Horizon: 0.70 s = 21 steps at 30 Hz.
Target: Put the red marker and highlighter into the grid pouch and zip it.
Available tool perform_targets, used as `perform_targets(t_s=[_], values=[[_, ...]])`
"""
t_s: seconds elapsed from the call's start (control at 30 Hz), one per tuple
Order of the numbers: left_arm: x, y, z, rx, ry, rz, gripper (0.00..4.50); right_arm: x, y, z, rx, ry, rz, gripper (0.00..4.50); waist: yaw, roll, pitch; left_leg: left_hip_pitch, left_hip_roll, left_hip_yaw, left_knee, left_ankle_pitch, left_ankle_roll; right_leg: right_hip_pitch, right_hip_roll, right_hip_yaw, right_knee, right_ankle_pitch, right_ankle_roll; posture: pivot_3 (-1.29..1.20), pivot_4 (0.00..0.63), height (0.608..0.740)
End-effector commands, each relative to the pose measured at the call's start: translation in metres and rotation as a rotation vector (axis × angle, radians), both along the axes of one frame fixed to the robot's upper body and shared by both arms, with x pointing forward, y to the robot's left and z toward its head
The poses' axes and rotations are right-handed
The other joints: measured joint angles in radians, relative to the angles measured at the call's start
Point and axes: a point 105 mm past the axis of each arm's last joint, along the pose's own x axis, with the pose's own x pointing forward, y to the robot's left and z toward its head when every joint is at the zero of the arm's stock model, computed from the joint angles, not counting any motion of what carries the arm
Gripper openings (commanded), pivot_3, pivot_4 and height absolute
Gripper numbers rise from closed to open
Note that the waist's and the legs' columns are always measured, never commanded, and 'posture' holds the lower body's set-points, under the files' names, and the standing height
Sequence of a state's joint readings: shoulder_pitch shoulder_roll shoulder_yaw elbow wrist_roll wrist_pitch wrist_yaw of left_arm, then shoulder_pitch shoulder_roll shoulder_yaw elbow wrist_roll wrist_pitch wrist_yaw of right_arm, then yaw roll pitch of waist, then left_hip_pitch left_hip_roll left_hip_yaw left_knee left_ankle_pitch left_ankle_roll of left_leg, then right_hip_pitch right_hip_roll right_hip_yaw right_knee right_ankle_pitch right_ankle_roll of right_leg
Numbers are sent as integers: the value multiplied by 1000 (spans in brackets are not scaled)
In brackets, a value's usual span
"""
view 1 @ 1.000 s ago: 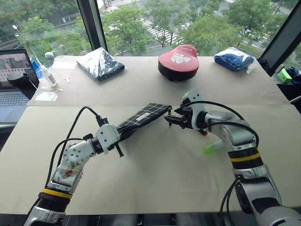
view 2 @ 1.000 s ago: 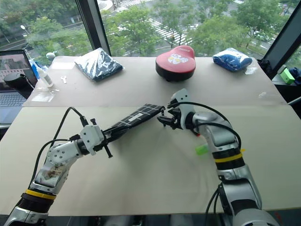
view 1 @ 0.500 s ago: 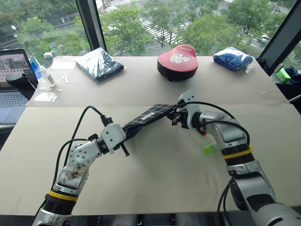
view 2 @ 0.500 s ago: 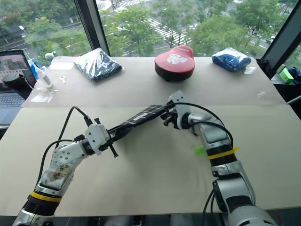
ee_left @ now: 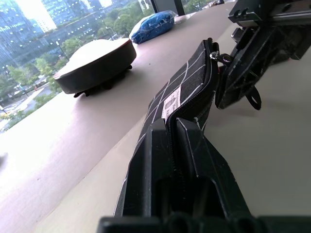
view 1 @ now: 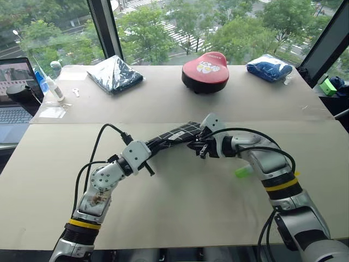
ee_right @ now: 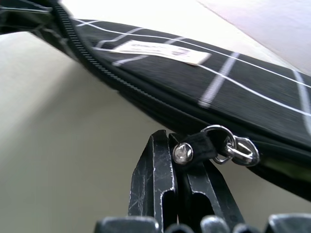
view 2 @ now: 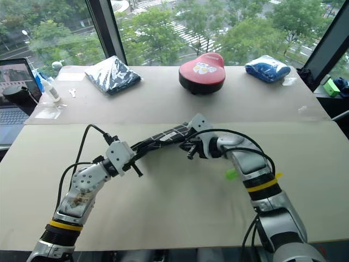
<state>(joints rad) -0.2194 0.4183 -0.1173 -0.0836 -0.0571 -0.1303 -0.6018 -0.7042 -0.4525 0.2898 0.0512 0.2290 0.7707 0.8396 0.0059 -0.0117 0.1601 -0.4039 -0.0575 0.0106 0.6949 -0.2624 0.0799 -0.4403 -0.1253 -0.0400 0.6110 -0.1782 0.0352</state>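
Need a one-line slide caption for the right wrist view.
Right gripper shut on the zipper pull of the grid pouch, held above the table.

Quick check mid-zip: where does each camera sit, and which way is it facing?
Left and right eye: on the head, looking forward and down at the table; both arms show.
Left wrist: looks along the left gripper, shut on the grid pouch, toward the red case.
Right wrist: looks along the right gripper, shut at the zipper pull.
Shared: both wrist views show the pouch's white label.
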Motion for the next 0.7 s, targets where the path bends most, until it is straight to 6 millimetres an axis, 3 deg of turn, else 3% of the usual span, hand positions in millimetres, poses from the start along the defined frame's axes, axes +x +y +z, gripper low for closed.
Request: perform_targets(t_s=[0.03, 0.13, 0.23, 0.4, 0.53, 0.7], values=[[-4, -5, 8, -9, -46, -13, 0, 9, 15, 19, 10, -79, 19, 18, -1, 0, 0, 0, 0, 0, 0, 0, 0, 0, 0, 0, 0, 0, 0, 0, 150, 740], [-5, -7, 9, -12, -44, -20, 0, 11, 28, 35, 72, -78, 44, 18, -1, 0, 0, 0, 0, 0, 0, 3, -4, 0, 0, 0, 0, 0, 0, 0, 150, 740], [-5, -7, 9, -12, -45, -26, 0, -6, 43, 40, 98, -64, 154, 18, 1, 0, 0, 0, 0, 0, 0, 3, -4, 0, 0, 0, 0, 0, 0, 0, 150, 740], [-2, -7, 13, -5, -50, -37, 0, -49, 60, 13, -15, -24, 388, 18, 5, 0, 0, -1, -1, -1, 0, 2, -4, 0, -1, 0, 0, 0, 0, 0, 150, 740], [-1, -8, 14, -7, -52, -44, 0, -38, 53, -6, -88, -30, 324, 18, 0, 0, 0, -1, 0, -1, 0, 2, -4, -1, 0, 0, 0, 0, 0, 0, 150, 740], [-1, -8, 15, -9, -51, -49, 0, -27, 52, 5, -32, -30, 264, 18, 2, 0, 0, -1, 0, -1, 0, 3, -4, 0, 0, 0, 0, 0, 0, 0, 150, 740]])
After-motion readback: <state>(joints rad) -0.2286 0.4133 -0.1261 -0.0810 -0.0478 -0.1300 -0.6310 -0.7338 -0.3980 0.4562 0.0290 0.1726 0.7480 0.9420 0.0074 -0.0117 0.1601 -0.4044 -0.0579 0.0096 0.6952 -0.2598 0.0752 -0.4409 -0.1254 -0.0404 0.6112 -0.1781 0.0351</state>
